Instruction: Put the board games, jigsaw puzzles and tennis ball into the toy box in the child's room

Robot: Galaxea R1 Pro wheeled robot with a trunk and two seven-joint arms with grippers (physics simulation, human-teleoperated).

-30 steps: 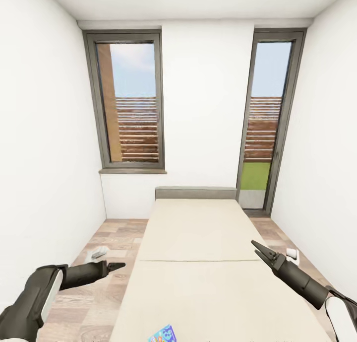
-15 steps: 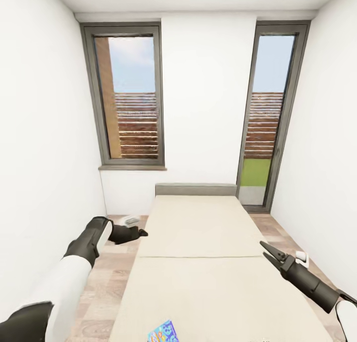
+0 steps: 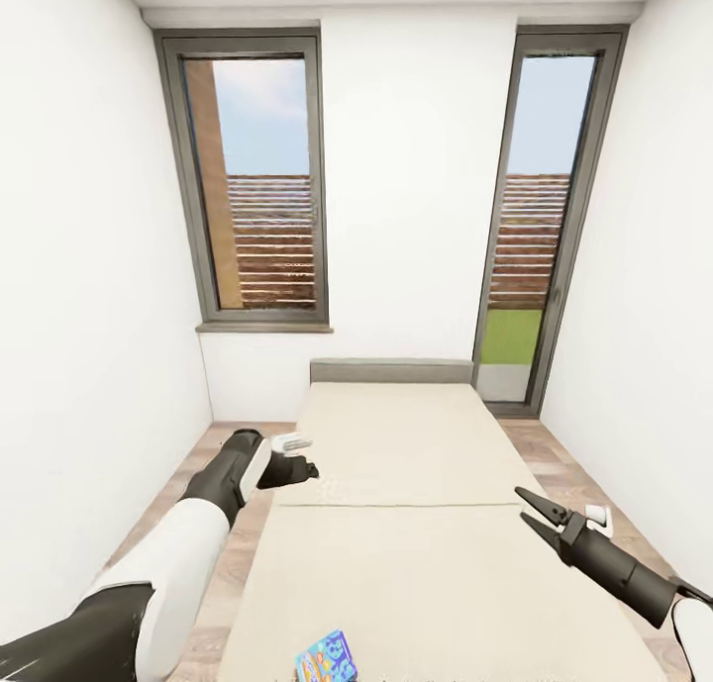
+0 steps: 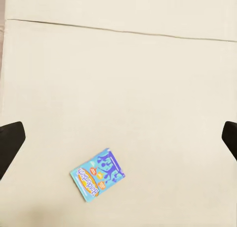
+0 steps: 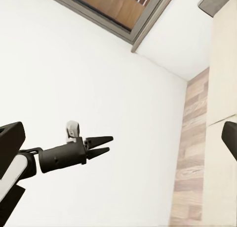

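Left gripper (image 3: 309, 469) raised further over bed's (image 3: 396, 444) left edge, fingers parted | right gripper (image 3: 528, 509) barely moved, fingers parted | light blue game box (image 4: 97, 174) stays flat on near mattress

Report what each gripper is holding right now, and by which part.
Nothing is held. The left gripper and right gripper are both open and empty above the bed; the light blue board game lies untouched on it.
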